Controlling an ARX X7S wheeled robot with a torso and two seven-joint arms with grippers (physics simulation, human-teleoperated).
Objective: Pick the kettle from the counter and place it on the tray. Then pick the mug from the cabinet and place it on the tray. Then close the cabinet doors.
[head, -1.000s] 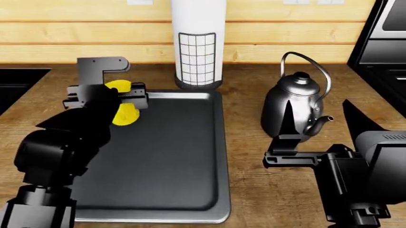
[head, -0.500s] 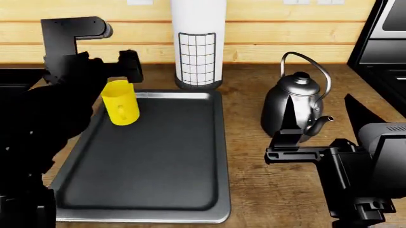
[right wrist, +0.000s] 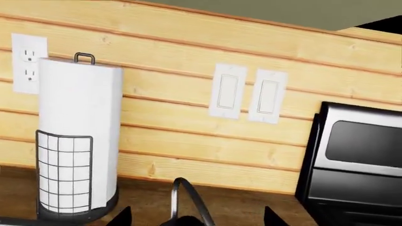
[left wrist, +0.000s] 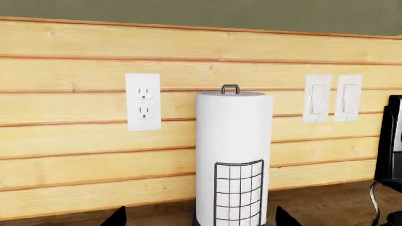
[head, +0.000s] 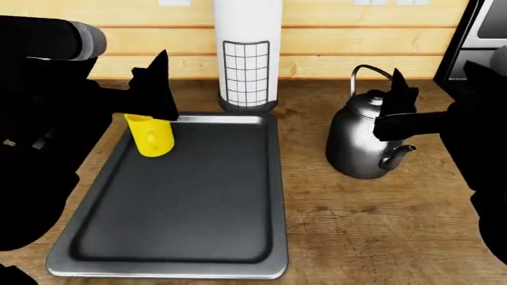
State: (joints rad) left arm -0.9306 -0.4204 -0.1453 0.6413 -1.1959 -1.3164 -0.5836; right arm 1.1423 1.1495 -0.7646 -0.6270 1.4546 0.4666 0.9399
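The yellow mug (head: 152, 138) stands upright in the far left corner of the dark tray (head: 198, 196). Right of the tray, the silver kettle (head: 360, 139) sits on the wooden counter (head: 357, 231). My left gripper (left wrist: 199, 220) is open and holds nothing; one of its fingers (head: 157, 89) hangs just above the mug. My right gripper (right wrist: 197, 220) is open too, raised over the kettle, whose wire handle (right wrist: 188, 202) and dark knob show between the fingertips. One right finger (head: 398, 101) crosses the kettle's top. The cabinet and its doors are out of view.
A white paper roll in a wire-grid holder (head: 247, 53) stands behind the tray against the plank wall. A black appliance (head: 483, 41) fills the far right. The wall carries an outlet (left wrist: 143, 101) and switches (right wrist: 245, 92).
The left gripper let go of the mug, which stays on the tray, and rose above it. The right arm lifted from in front of the kettle to above it.
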